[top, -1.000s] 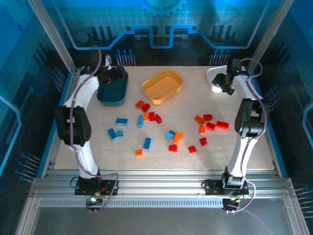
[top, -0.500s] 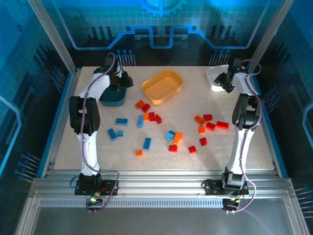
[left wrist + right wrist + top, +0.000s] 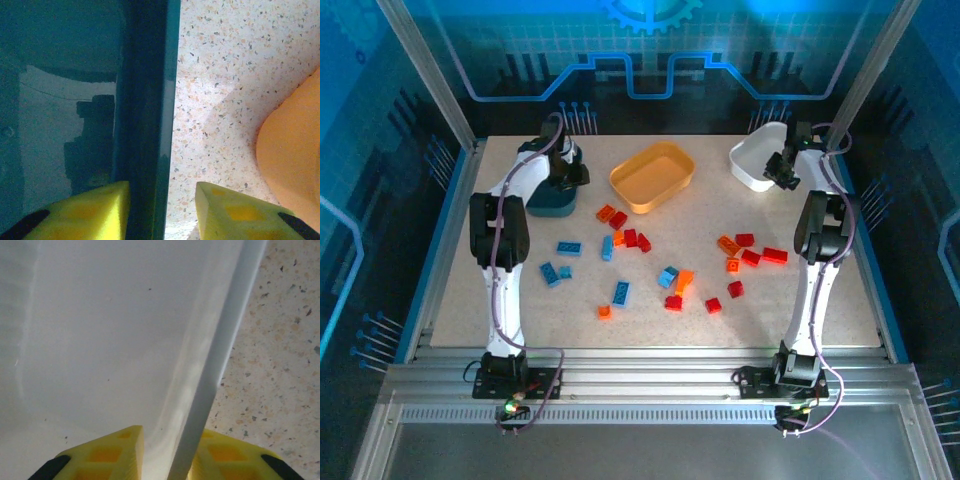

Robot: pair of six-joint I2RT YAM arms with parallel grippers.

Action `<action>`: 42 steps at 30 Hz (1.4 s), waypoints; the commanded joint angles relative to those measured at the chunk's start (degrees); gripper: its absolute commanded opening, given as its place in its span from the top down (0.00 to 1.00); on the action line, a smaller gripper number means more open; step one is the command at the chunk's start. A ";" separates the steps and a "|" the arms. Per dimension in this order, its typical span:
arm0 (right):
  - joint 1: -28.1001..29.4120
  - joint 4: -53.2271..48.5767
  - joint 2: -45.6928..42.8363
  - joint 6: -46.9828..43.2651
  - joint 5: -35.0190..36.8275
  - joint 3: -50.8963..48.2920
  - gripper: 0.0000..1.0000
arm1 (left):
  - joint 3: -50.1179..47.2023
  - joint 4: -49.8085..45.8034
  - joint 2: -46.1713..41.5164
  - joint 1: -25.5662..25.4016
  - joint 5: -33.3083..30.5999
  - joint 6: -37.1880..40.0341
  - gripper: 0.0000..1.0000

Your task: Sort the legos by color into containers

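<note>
A speckled worktop [image 3: 650,325] is seen from above, with two arms rising from its 6 o'clock edge. Three trays are set along the far side: a dark teal tray [image 3: 548,203] at 10 o'clock, a yellow-orange tray [image 3: 653,178] at 12 o'clock and a white tray [image 3: 755,165] at 2 o'clock.

The white tray's wall is straddled by the right pincer [image 3: 782,172], with one finger inside, one outside and both still closing on it.

The teal tray's wall facing the yellow-orange tray is straddled by the left pincer [image 3: 161,185]. A sliver of worktop is seen beside the outer finger, so whether the wall is gripped cannot be told.

Red, orange and light blue legos [image 3: 668,276] are scattered loose across the middle, from 9 to 3 o'clock.
</note>
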 commanded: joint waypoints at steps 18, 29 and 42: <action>11.00 4.20 -19.04 -6.58 4.69 -27.33 0.84 | 18.42 -2.92 10.83 -6.17 -0.87 7.46 0.94; 15.25 1.81 -15.23 -6.80 4.17 -20.38 0.84 | 17.26 -4.24 10.59 -8.26 2.64 4.98 0.97; 14.62 -1.26 -3.71 -9.56 2.59 -6.32 0.84 | 8.39 -2.06 4.88 -8.62 -0.06 -2.23 1.00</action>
